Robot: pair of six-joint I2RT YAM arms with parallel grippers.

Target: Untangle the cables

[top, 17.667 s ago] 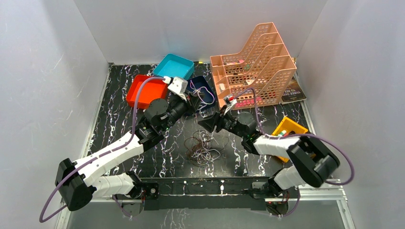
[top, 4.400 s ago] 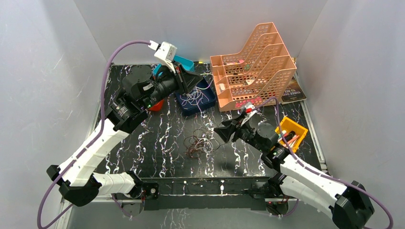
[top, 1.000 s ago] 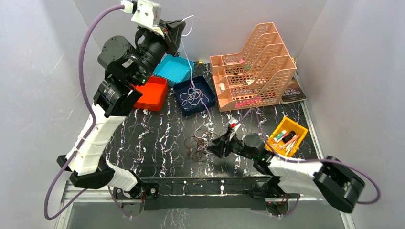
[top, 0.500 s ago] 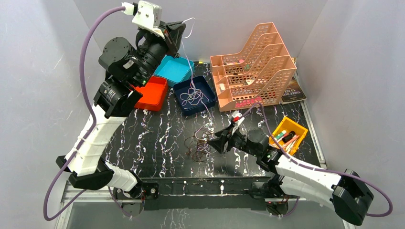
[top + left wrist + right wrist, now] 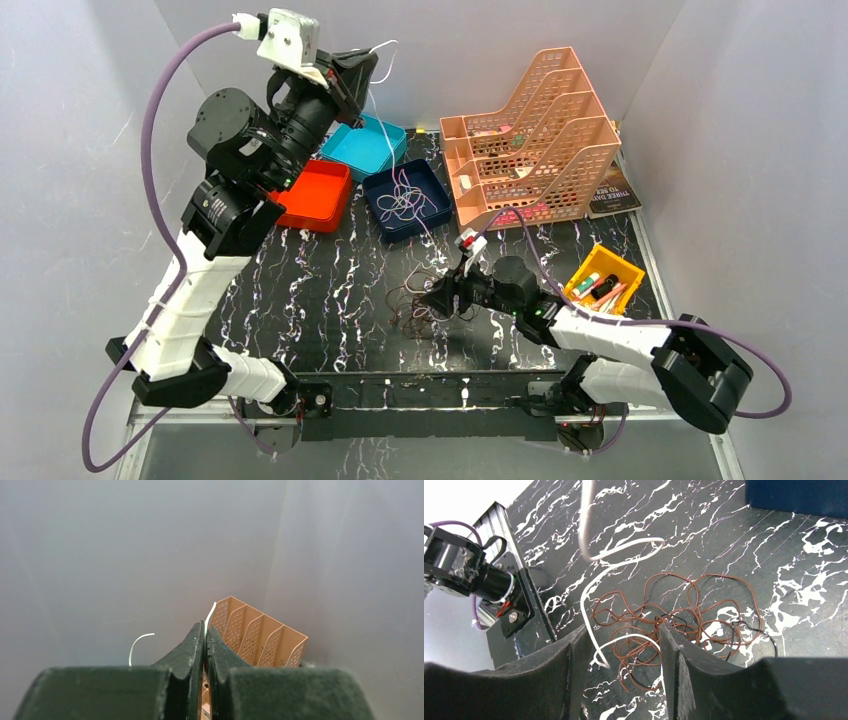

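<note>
**A:** What has changed on the left?

**B:** Half a second back the left arm stood slightly further right. It has since swung left, and is high above the far side of the desk [image 5: 300,300]. The left fingers [image 5: 205,632] are pressed together on the whitish cable [image 5: 210,612], with a short tail curling out beside them. Much earlier that arm was down low by the trays.

**A:** Where does that cable run?

**B:** It drops from the fingers past the red tray [image 5: 315,195] and the teal tray [image 5: 365,145] into the navy tray [image 5: 437,188], where it lies in loose loops. From there one strand trails toward the near side onto the desk.

**A:** And the middle of the desk?

**B:** The brown cables [image 5: 674,615] lie there in a flat knot of overlapping loops. A thin black strand [image 5: 746,630] is threaded through its right side. The whitish strand curls across the knot's left part.

**A:** What about the right arm?

**B:** It has slid left since half a second ago. The right fingers [image 5: 432,298] are now at the right edge of the knot, low over the desk. They stand well apart and grip nothing. A bend of the whitish strand and some brown loops lie between them.

**A:** And further right?

**B:** The orange file rack [image 5: 530,140] stands at the far right. The yellow bin [image 5: 625,263] sits on the near side of it.
</note>
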